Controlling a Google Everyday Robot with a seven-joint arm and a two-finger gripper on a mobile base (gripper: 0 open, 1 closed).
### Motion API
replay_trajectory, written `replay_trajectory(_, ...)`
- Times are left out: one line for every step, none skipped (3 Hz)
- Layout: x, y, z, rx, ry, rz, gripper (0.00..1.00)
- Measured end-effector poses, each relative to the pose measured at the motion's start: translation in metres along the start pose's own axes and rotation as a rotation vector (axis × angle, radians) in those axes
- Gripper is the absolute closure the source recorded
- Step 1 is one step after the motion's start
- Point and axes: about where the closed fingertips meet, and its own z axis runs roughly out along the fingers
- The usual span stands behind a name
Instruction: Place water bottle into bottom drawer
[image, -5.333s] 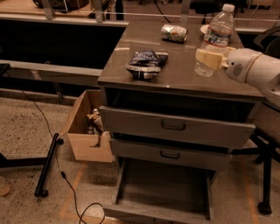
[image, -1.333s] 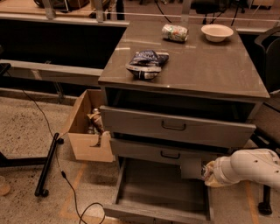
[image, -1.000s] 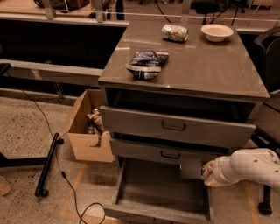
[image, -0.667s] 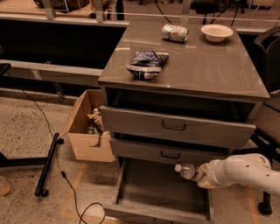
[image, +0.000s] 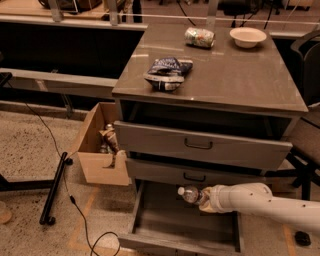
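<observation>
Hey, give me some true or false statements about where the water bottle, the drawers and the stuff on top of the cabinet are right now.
A bowl sits on the cabinet top. True.
The water bottle stands upright on the cabinet top. False: it lies sideways in the gripper, held over the bottom drawer.
The bottom drawer is pulled open. True.
The chip bag lies inside the bottom drawer. False: it is on the cabinet top.

Water bottle (image: 189, 194) half hidden by hand (image: 204, 198), over bottom drawer (image: 165, 221)
</observation>
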Motion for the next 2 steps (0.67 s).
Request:
replay_trajectory(-0.008,0.017,0.044,-0.051,-0.016,-0.005,1.0)
replay_trajectory(-0.006,0.049,0.081,-0.13,-0.007,0.016,1.0)
